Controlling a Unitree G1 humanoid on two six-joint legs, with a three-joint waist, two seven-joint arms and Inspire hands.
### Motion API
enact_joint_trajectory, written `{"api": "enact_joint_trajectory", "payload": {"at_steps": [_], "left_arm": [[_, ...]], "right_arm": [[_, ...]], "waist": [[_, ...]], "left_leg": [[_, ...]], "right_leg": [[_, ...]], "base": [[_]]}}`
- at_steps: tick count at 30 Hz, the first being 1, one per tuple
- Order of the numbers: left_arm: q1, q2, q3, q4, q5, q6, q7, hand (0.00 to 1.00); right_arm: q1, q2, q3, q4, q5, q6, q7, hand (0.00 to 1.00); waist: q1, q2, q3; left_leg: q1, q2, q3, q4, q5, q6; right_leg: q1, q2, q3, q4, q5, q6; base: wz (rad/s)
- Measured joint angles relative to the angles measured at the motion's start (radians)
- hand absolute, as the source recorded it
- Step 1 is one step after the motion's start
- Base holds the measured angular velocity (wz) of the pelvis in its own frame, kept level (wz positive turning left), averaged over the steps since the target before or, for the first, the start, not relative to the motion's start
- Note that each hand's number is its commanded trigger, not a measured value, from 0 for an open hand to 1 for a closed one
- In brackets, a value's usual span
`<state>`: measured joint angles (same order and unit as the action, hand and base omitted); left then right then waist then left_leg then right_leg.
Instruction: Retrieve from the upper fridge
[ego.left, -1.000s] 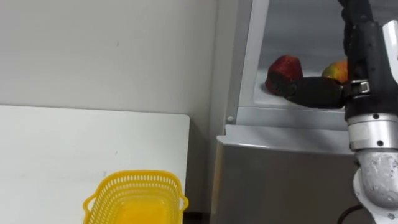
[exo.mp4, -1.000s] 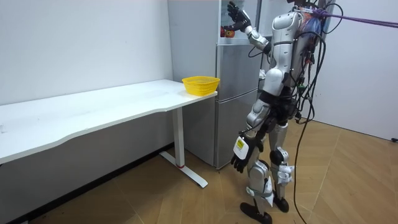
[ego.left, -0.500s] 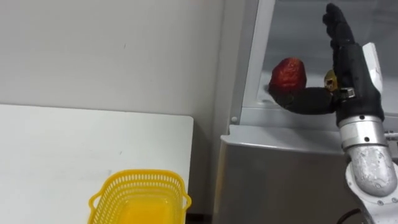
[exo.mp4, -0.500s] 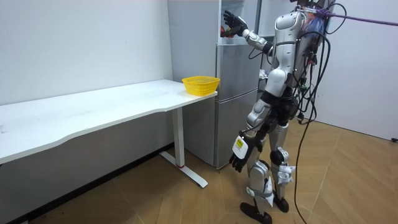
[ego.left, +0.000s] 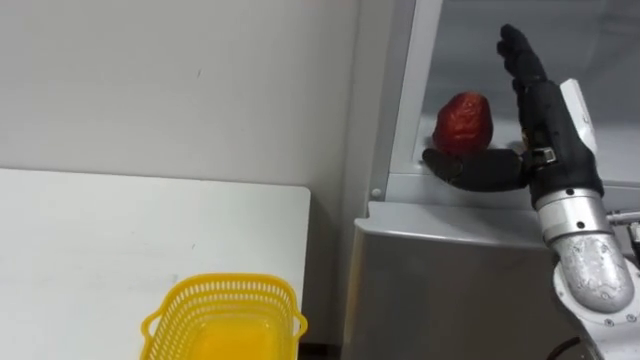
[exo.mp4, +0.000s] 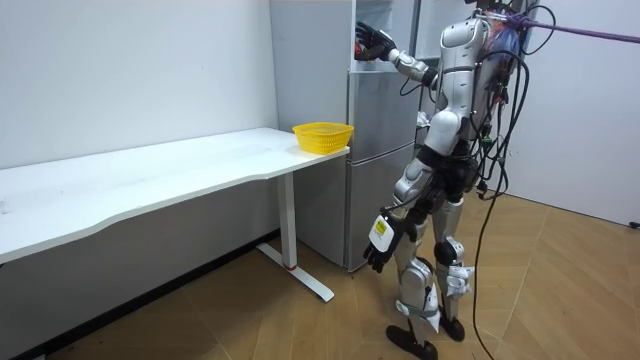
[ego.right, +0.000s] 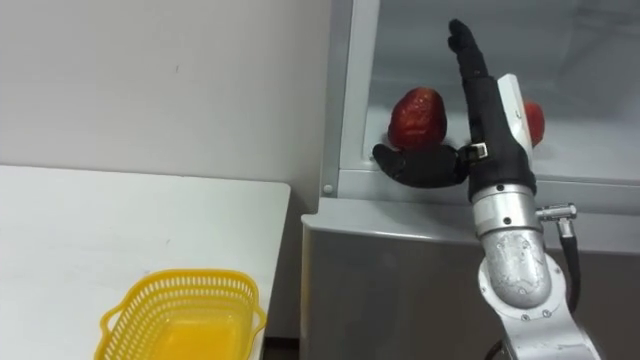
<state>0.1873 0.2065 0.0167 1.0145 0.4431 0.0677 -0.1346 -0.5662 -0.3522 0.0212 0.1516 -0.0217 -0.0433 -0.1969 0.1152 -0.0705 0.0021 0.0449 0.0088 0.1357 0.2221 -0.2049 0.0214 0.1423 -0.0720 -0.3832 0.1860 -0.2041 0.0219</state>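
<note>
Fridge (ego.left: 398, 95): the upper compartment is seen open, its pale interior exposed above the closed grey lower door.

Red fruit (ego.left: 463, 122): set upright on the floor of the upper compartment, near its left front corner, behind the sill.

Second fruit (ego.right: 534, 122): red and yellow, on the same level further right, largely covered by the raised hand.

Right hand (ego.left: 547, 145): raised into the upper compartment on an outstretched arm. The fingers are held straight and pointing upward just to the right of the red fruit; the thumb is stretched out leftward along the sill, just below and in front of it. Nothing is gripped. Whether the fruit is touched cannot be told.

Left hand (exo.mp4: 377, 255): hung low beside the thigh in the room view; its state is too small to be told.

Basket (ego.left: 220, 286): yellow, plastic mesh, placed at the table's end nearest the fridge.

Table (ego.left: 100, 235): white, set along the wall, just left of the fridge.

Stance: the robot is shown standing upright before the fridge, at the room view's right of the table.
</note>
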Motion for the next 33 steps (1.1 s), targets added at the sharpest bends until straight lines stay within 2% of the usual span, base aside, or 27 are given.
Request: {"api": "enact_joint_trajectory", "payload": {"at_steps": [4, 12, 16, 22, 26, 33], "left_arm": [[0.000, 0.000, 0.000, 0.015, 0.001, 0.015, -0.012, 0.00], [0.000, 0.000, 0.001, 0.031, 0.001, 0.023, -0.045, 0.00], [-0.006, 0.000, 0.001, 0.031, 0.001, 0.036, -0.052, 0.00], [-0.019, 0.000, 0.001, 0.031, 0.001, 0.065, -0.053, 0.00], [-0.025, 0.000, 0.001, 0.031, 0.001, 0.080, -0.052, 0.00], [-0.036, 0.001, 0.002, 0.031, -0.001, 0.102, -0.054, 0.00]], "right_arm": [[0.000, 0.000, -0.002, 0.000, 0.026, 0.018, 0.052, 0.00], [-0.003, -0.020, -0.002, 0.000, 0.068, 0.023, 0.118, 0.00], [-0.005, -0.039, -0.002, 0.002, 0.074, 0.028, 0.156, 0.00], [-0.027, -0.044, -0.003, 0.003, 0.080, 0.061, 0.192, 0.00], [-0.028, -0.044, -0.003, 0.008, 0.112, 0.072, 0.203, 0.00], [-0.085, -0.052, -0.005, 0.096, 0.205, 0.091, 0.245, 0.00]], "waist": [[-0.003, -0.003, -0.0012], [-0.001, -0.013, -0.0060], [-0.003, -0.018, -0.0034], [-0.005, -0.016, -0.0016], [-0.006, -0.016, -0.0015], [-0.013, -0.016, -0.0018]], "left_leg": [[-0.006, 0.001, -0.002, -0.005, 0.000, 0.000], [-0.018, 0.001, -0.003, 0.005, 0.000, 0.000], [-0.019, 0.000, -0.003, 0.002, 0.000, 0.000], [-0.022, 0.001, -0.003, 0.001, 0.000, 0.000], [-0.023, 0.001, -0.003, 0.001, 0.000, 0.000], [-0.023, 0.002, -0.001, 0.002, 0.000, 0.000]], "right_leg": [[0.000, 0.000, -0.003, 0.000, 0.000, 0.000], [-0.011, 0.000, -0.003, 0.001, 0.000, -0.001], [-0.010, -0.001, -0.001, 0.001, 0.000, -0.001], [-0.015, -0.001, 0.000, 0.002, 0.000, -0.001], [-0.015, -0.002, -0.001, 0.002, 0.000, -0.001], [-0.016, -0.006, -0.002, 0.004, 0.000, -0.001]], "base": [[0.00], [0.00], [0.00], [0.00], [0.00], [0.00]]}}
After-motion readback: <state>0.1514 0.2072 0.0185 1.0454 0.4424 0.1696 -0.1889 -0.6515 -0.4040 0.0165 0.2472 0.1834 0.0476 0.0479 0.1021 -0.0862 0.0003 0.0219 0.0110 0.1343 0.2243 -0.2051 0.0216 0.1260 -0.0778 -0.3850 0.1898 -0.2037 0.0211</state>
